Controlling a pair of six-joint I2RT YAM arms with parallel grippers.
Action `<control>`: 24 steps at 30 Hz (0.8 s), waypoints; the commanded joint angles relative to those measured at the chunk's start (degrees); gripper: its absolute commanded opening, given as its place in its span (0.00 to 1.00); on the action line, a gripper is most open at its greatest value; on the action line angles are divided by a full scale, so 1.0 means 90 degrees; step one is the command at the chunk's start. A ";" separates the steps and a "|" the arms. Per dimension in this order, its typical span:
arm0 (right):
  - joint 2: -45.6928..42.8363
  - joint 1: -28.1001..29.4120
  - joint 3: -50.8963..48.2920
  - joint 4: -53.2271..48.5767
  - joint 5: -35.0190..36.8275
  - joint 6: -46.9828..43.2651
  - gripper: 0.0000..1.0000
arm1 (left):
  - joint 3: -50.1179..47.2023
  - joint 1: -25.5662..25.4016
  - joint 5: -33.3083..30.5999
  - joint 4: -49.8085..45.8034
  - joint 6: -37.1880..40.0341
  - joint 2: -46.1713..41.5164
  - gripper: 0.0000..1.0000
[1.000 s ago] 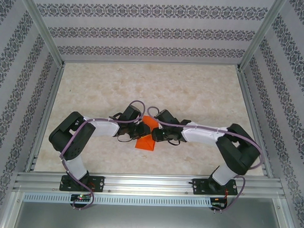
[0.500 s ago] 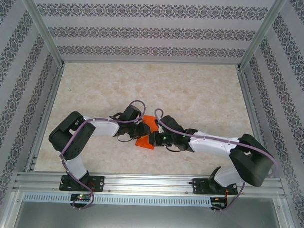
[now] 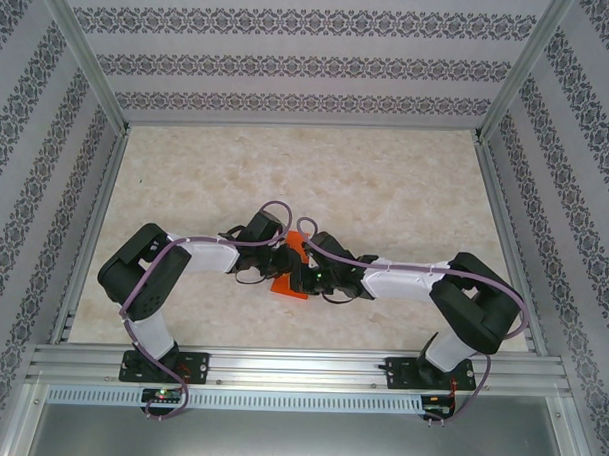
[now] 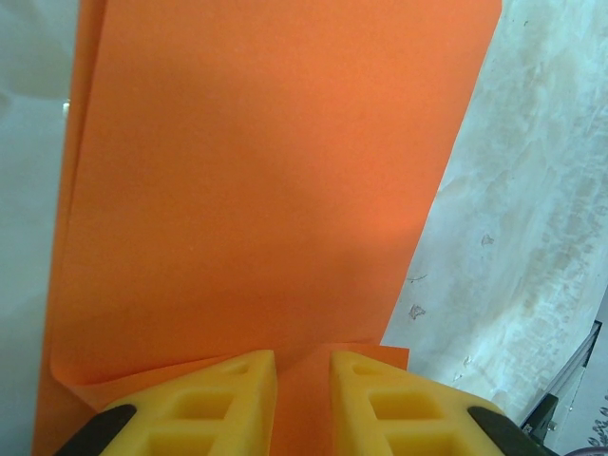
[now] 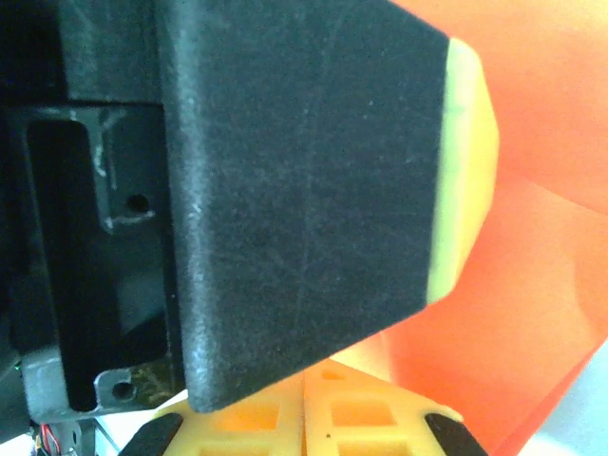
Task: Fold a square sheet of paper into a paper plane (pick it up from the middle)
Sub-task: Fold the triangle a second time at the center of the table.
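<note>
- The orange paper sheet [image 3: 287, 285], partly folded, is lying on the marbled tabletop [image 3: 386, 181] between the two wrists, near the front centre.
- The left tool [image 4: 302, 369] is standing slightly spread over the sheet's near flap, and orange is showing through the narrow gap.
- The right tool [image 5: 302, 399] is holding its fingers pressed together over the sheet. Whether any paper is caught between them cannot be told.
</note>
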 commanded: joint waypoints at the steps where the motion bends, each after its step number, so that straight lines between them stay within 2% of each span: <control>1: 0.0116 0.0026 0.0010 -0.0081 0.0103 0.0100 0.08 | -0.0075 -0.0008 -0.0244 -0.0461 0.0164 0.0097 0.25; 24: 0.0355 0.0017 -0.0555 -0.0023 0.0320 0.0160 0.09 | -0.0079 -0.0009 -0.0288 -0.0542 0.0216 0.0080 0.25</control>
